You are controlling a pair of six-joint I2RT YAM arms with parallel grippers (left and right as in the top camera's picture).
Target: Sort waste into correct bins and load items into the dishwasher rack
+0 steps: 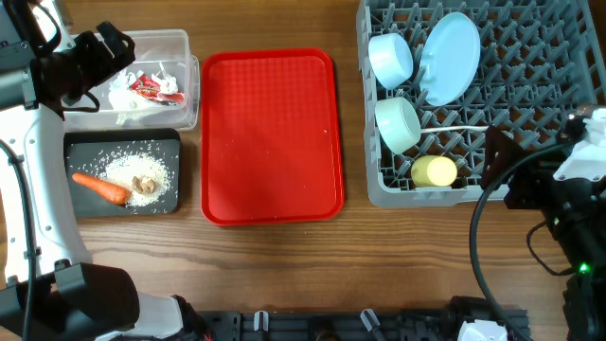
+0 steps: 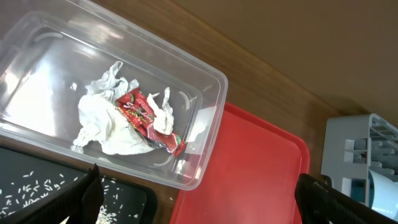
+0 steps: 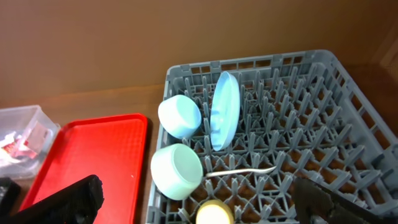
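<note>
Sorting looks all but finished. Both of your arms hang over loaded containers with nothing in their grasp.

At the upper left of the overhead view, the clear tub [image 1: 175, 40] holds the crumpled tissue [image 1: 123, 95] and the red snack wrapper [image 1: 156, 88]. Just below it, the black tray [image 1: 85, 142] carries the carrot [image 1: 99, 188], the rice [image 1: 142, 163] and the brown scraps [image 1: 144, 185].

At the upper right, the dishwasher rack [image 1: 530, 57] holds 5 items: the blue plate [image 1: 450, 57] on edge, the blue bowl [image 1: 390, 59], the green bowl [image 1: 398, 123], the white spoon [image 1: 464, 131] and the yellow cup [image 1: 434, 171]. The red serving tray [image 1: 270, 133] in the centre looks bare.

Your left gripper [image 2: 202, 199] hovers above the tub with its fingers spread wide and empty. Your right gripper [image 3: 202, 202] is spread just as wide, by the rack's lower right corner.

By this reading, the next move is a check for strays, then lifting both arms away.

The right arm covers the rack's lower right corner, and the left arm hides the tub's left end. Any stray grains on the red tray would be too small to make out.
</note>
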